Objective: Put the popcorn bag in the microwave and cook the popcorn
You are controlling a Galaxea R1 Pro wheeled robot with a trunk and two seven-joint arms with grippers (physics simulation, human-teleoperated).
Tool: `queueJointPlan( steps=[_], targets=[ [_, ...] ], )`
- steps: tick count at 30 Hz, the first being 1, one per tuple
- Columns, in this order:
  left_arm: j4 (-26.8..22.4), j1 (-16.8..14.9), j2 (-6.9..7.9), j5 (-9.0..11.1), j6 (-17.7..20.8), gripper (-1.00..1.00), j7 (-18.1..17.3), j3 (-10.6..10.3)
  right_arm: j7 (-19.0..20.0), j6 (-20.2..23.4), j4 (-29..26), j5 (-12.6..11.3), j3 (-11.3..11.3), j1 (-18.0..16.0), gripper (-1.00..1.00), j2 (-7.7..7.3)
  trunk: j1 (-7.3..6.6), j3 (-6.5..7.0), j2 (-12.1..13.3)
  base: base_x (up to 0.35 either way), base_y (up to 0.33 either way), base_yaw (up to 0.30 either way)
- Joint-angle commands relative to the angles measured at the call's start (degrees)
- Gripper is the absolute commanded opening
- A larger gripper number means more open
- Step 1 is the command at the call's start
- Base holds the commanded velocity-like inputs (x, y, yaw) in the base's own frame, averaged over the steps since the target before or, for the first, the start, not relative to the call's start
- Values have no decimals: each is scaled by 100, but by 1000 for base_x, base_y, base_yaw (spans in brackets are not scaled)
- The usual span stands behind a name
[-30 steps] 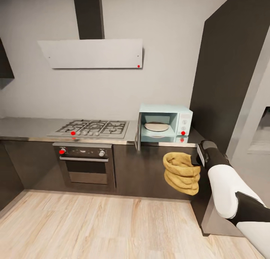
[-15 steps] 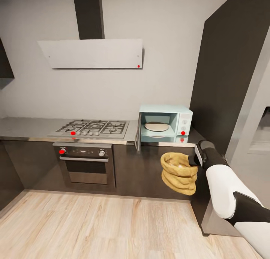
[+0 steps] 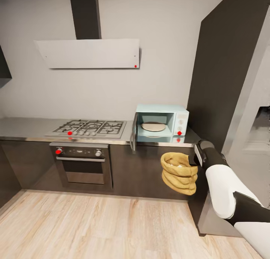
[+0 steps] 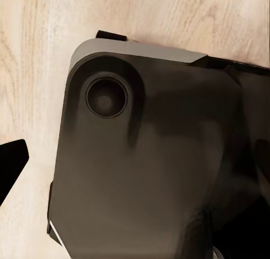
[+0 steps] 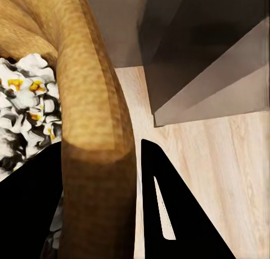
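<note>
Fingers, right: we saw the right gripper (image 5: 101, 208) closed on the rolled rim of the popcorn bag (image 3: 179, 173), one dark finger (image 5: 169, 208) outside the rim and the other inside it, the paper pinched between them.
Fingers, left: we could not tell their state; the left wrist view gave us a dark rounded body of the robot over the wooden floor (image 4: 34, 62) and one black tip at the edge.
Bag: it hung upright in the air from our right arm (image 3: 225, 187), in front of the dark cabinet fronts, below the counter (image 3: 26, 128) edge and apart from it.
Bag contents: we saw white and yellow popped kernels (image 5: 22, 107) inside the open mouth.
Microwave: the microwave (image 3: 162, 123) stood on the counter above and slightly left of the bag, its door (image 3: 133, 136) swung open toward us and a round plate (image 3: 153, 126) bare inside.
Surroundings: we saw a gas hob (image 3: 89, 128) left of the microwave, an oven (image 3: 80, 165) beneath the hob.
</note>
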Motion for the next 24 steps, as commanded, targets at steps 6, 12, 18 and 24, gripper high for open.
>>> queueJointPlan(
  steps=[6, 12, 18, 24],
  targets=[
    [2, -2, 3, 37, -17, 100, -2, 18, -10, 14, -10, 40, -8, -4, -100, 12, 0, -6, -3, 0, -131, 0],
    [2, -2, 1, 37, -17, 100, -2, 20, -29, 14, -1, 42, -6, -4, -100, 108, 0, -6, -3, 0, -4, 220],
    [2, -2, 3, 37, -17, 100, -2, 20, -16, 14, -1, 58, -7, -4, -100, 107, 0, -6, -3, 0, 0, 206],
    [2, -2, 3, 37, -17, 100, -2, 20, 12, 14, -6, 39, 0, -4, -100, 122, 0, -6, -3, 0, 0, 13]
  ],
)
